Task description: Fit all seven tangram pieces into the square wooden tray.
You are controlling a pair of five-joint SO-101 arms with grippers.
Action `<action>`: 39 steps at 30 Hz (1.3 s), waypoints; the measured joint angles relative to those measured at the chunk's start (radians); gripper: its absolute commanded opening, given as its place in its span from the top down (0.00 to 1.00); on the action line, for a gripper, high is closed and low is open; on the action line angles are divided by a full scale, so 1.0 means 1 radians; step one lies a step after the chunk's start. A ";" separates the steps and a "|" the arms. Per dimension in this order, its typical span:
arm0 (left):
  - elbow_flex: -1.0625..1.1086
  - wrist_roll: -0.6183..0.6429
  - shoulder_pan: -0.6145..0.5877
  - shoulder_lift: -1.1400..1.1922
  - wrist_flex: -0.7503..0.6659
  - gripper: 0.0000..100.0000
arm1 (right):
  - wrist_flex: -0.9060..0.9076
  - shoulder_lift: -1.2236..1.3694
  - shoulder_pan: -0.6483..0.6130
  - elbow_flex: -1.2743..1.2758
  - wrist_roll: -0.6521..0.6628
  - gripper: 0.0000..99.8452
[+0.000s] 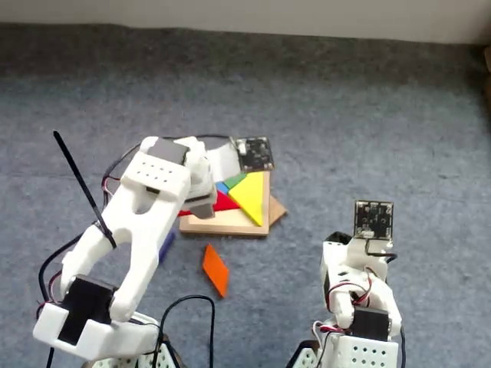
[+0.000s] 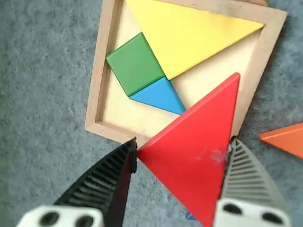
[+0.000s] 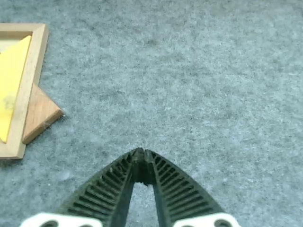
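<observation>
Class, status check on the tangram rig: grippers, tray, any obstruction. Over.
Left gripper shut on red triangle at the edge of the tray. Right gripper shut, empty, over carpet. Orange piece loose on carpet, not in the way.

The left arm extends from the lower left to the wooden tray at centre, its head over a red piece that seems to overlap the tray's left side. A yellow triangle sits inside; an orange piece lies on the carpet below.
</observation>
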 measured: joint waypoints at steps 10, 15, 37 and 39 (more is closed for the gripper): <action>-0.003 -0.118 0.020 0.094 0.000 0.76 | 0.000 0.000 0.000 0.000 0.000 0.98; -0.064 -0.118 0.040 0.203 0.000 0.76 | 0.000 0.000 0.000 0.000 0.000 0.98; -0.222 -0.029 0.095 0.367 -0.002 0.67 | 0.000 0.000 0.000 0.000 0.000 0.98; -0.222 -0.029 0.095 0.367 -0.002 0.67 | 0.000 0.000 0.000 0.000 0.000 0.98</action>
